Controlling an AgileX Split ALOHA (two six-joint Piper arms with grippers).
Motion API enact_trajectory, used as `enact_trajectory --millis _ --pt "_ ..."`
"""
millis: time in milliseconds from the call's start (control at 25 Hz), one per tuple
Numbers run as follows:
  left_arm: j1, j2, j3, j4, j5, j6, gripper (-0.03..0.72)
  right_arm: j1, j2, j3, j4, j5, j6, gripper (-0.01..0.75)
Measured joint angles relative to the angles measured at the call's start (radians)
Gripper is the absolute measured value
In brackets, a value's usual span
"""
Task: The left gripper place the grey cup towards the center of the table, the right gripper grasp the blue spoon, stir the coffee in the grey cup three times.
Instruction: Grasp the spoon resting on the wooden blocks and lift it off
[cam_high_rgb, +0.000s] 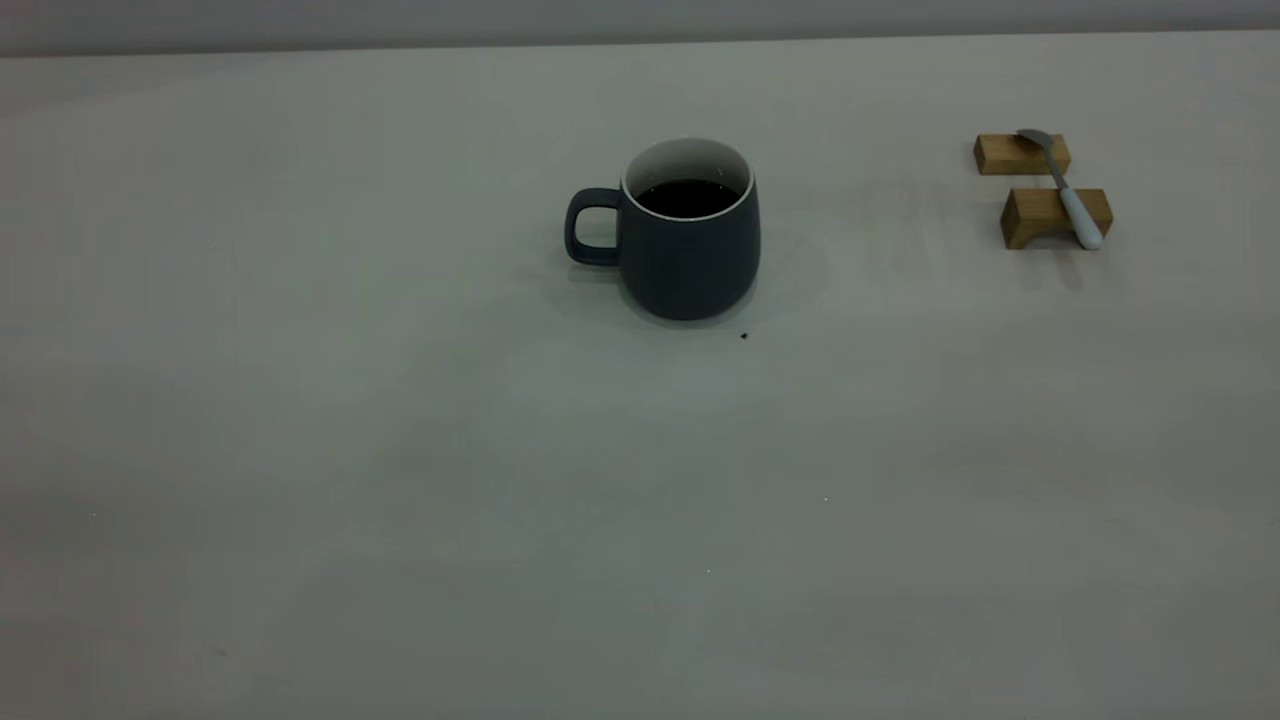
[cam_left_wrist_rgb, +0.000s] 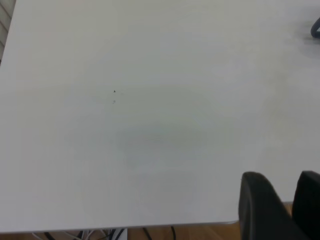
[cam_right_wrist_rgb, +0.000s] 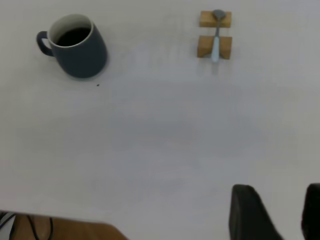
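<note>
The grey cup (cam_high_rgb: 690, 260) stands upright near the middle of the table (cam_high_rgb: 400, 450), handle toward the left side, with dark coffee (cam_high_rgb: 687, 197) inside. The blue spoon (cam_high_rgb: 1070, 195) lies across two wooden blocks at the far right. Neither gripper appears in the exterior view. In the right wrist view the cup (cam_right_wrist_rgb: 82, 52) and the spoon (cam_right_wrist_rgb: 216, 42) lie far from my right gripper (cam_right_wrist_rgb: 278, 187), which is open and empty. My left gripper (cam_left_wrist_rgb: 280, 175) hangs open and empty near the table's edge. A dark sliver of the cup (cam_left_wrist_rgb: 316, 27) shows far off.
Two small wooden blocks (cam_high_rgb: 1022, 154) (cam_high_rgb: 1040, 215) carry the spoon. A tiny dark speck (cam_high_rgb: 743, 336) lies just in front of the cup. The table's edge (cam_left_wrist_rgb: 150, 227) runs close to the left gripper, with cables and wooden floor beyond it.
</note>
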Motion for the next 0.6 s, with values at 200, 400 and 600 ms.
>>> enact_trajectory --millis 200,400,600 --pt "0.000 0.000 0.000 0.000 0.000 0.000 0.237 0.000 0.313 -0.067 -0.036 -0.140 0.006 0.441" --pt "0.000 0.000 0.000 0.000 0.000 0.000 0.237 0.000 0.692 -0.168 -0.022 -0.289 -0.009 0.536" --pt "0.000 0.000 0.000 0.000 0.000 0.000 0.237 0.000 1.047 -0.284 0.003 -0.358 -0.049 0.595"
